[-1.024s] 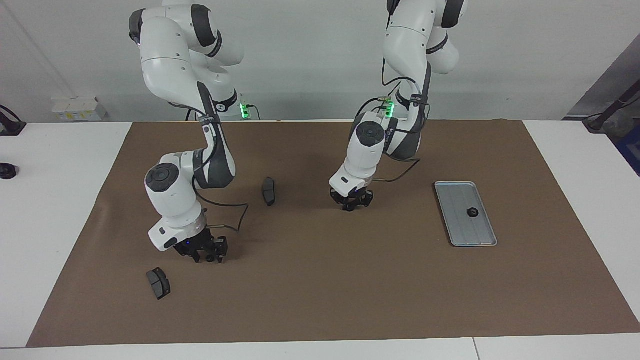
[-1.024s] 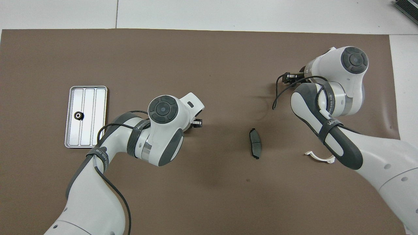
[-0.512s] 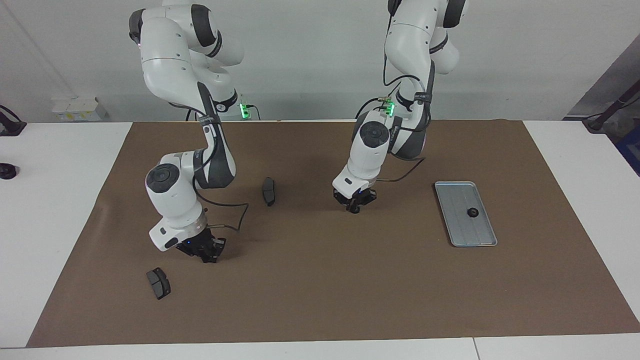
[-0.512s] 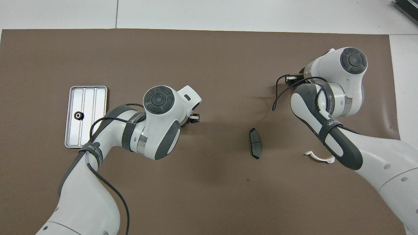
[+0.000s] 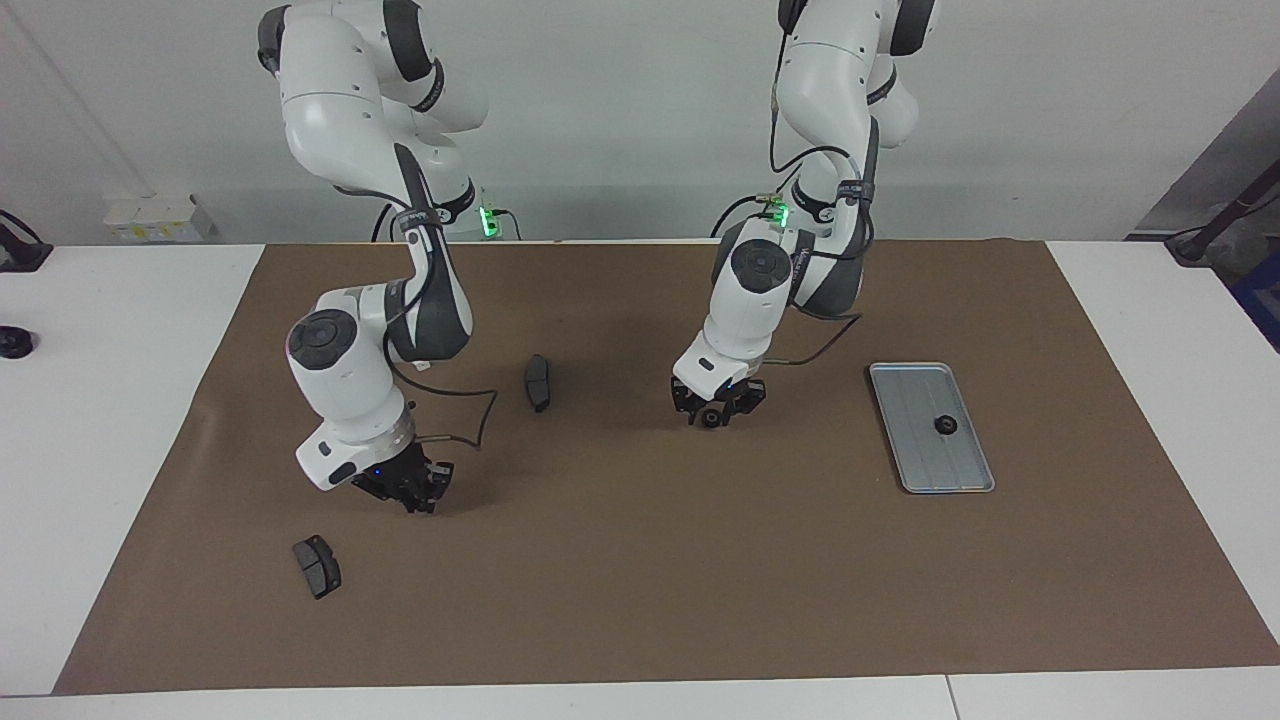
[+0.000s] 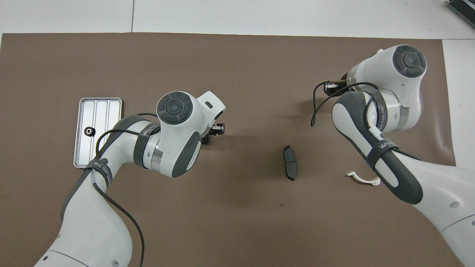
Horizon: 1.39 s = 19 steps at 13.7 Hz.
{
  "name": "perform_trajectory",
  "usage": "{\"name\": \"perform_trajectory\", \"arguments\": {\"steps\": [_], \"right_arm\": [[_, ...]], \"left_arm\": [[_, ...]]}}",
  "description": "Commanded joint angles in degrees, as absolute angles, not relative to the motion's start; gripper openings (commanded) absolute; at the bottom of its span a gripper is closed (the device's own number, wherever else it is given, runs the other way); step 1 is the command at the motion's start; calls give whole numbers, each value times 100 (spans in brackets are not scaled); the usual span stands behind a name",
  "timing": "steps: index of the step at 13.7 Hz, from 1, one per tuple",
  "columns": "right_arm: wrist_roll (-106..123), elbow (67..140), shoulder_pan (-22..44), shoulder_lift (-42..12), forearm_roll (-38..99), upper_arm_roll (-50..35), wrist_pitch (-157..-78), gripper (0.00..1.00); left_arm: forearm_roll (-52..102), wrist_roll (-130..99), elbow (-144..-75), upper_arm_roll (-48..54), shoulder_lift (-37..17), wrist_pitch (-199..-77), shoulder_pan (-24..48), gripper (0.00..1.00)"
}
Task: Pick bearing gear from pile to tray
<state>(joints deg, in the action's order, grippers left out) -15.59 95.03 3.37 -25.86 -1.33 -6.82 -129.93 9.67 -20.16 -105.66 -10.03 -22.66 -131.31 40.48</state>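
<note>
Gears: one black gear (image 5: 944,425) is lying in the silver tray (image 5: 915,455) at the left arm's end | left gripper (image 5: 714,417) is part open by another small black gear (image 5: 712,419) over the brown mat (image 5: 640,570) | right gripper (image 5: 415,497) is hanging over the mat, fingers closed on something | white table (image 5: 110,400) is showing around the mat

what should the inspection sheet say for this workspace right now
surface: brown mat on white table
job's things: tray toward the left arm's end, one gear on it; second gear by left gripper
clutter: brake pad, second brake pad, white bracket
grippers: left part open by second gear over the mat; right gripper over the mat
cables: black wrist cable looped at each arm
surroundings: white box by the back wall, dark equipment at the edges
</note>
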Motion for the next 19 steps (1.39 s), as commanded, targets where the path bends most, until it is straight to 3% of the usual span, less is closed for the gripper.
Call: {"name": "perform_trajectory", "arguments": {"steps": [1,7,13,15,19], "right_arm": [[-2169,9387,614,-2584,-53,-738,-12937,0],[-2855,9378,966,-2584,-61,-738,-13052,0],[-3576,9325,1476,-2601,-44,-747,-13244,0],[-3927,9325,1765,-2628,-53,-747,-13333,0],[-4569,9316,2336,-2786,-53,-747,-13719,0]], "left_arm": [[905,-2065,-10880,-976,-2206,-13543,4017,57],[905,-2065,-11241,-976,-2110,-13711,4069,54],[905,-2074,-11303,-976,-2065,-13649,4052,18],[923,-2083,-11093,-984,-2109,-13571,3964,17],[897,-1961,-10398,-984,-2153,-13184,2895,17]]}}
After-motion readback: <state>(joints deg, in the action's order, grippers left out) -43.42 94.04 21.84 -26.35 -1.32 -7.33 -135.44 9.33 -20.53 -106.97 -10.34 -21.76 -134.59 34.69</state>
